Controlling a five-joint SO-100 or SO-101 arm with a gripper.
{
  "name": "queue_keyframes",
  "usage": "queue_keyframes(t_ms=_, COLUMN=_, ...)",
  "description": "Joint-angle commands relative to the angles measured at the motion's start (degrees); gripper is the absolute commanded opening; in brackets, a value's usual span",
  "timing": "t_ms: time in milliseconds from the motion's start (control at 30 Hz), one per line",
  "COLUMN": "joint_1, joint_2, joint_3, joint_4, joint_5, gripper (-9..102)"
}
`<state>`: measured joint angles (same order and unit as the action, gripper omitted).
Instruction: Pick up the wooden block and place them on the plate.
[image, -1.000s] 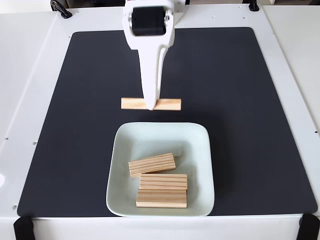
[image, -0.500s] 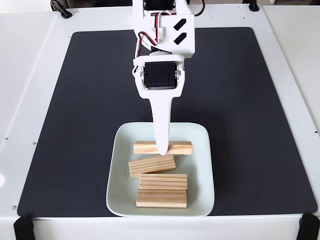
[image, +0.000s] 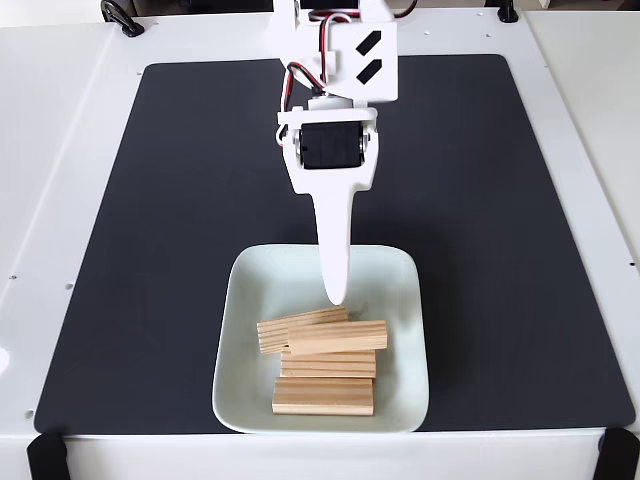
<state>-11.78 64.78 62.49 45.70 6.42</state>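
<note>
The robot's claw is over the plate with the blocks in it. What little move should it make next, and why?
Probably lift straight up and pull back. The gripper hangs above the plate with nothing seen in it, all four wooden blocks lie inside the plate, and the black mat holds none.

arm: white shell | black servo | red-black-white cables | black slots

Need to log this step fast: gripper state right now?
Gripper: holding nothing, tip above the wooden blocks on the plate; open or closed cannot be told.
</note>
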Motion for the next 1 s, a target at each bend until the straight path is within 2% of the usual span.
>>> queue_keyframes(t_ms=0, joint_1=-0.1, joint_2=5.3, joint_3=-1.8, joint_4=2.0, joint_5=0.5, gripper=40)
queue_keyframes(t_ms=367, joint_1=0.8, joint_2=11.0, joint_3=-1.3, joint_4=1.9, joint_5=0.8, gripper=40)
queue_keyframes(t_ms=600, joint_1=0.9, joint_2=22.6, joint_3=12.6, joint_4=0.2, joint_5=0.8, gripper=40)
queue_keyframes(t_ms=733, joint_1=0.7, joint_2=31.8, joint_3=25.1, joint_4=-8.5, joint_5=0.8, gripper=40)
queue_keyframes(t_ms=967, joint_1=-0.2, joint_2=51.5, joint_3=53.0, joint_4=-31.7, joint_5=0.8, gripper=40)
